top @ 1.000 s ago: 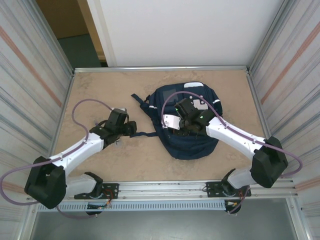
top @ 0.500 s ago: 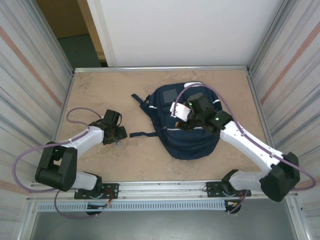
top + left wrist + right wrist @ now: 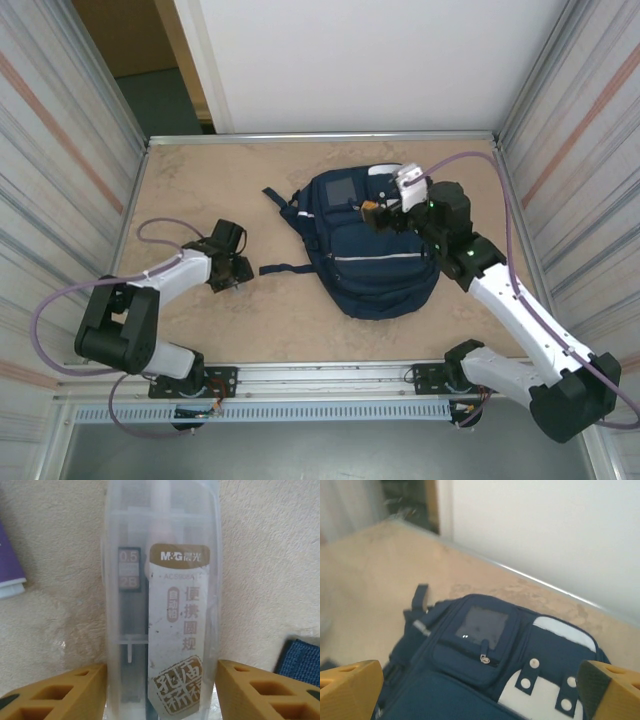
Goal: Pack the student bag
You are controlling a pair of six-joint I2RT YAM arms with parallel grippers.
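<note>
The beige table (image 3: 200,330) carries the student bag (image 3: 375,265) right of centre, lying flat with its long axis running from the near edge toward the far wall and its small front pocket (image 3: 475,645) at the far end. One dark strap (image 3: 285,268) trails leftward across the table toward the left arm. The right arm is the nearer to the bag; the right gripper (image 3: 384,213) hangs over its far upper part with jaws spread wide and nothing between them. The left gripper (image 3: 232,268) sits low at the table, well apart from the bag's body and just beyond the strap's tip, so the bag lies off to its right. From the left wrist, its yellow fingers (image 3: 55,692) press both long sides of a clear plastic case (image 3: 160,605), which runs lengthwise straight away from the wrist; it looks grasped, though resting on the table. The pocket's zip pull (image 3: 483,657) appears drawn shut, so an opening likely has to be made before the case can travel right and go in.
</note>
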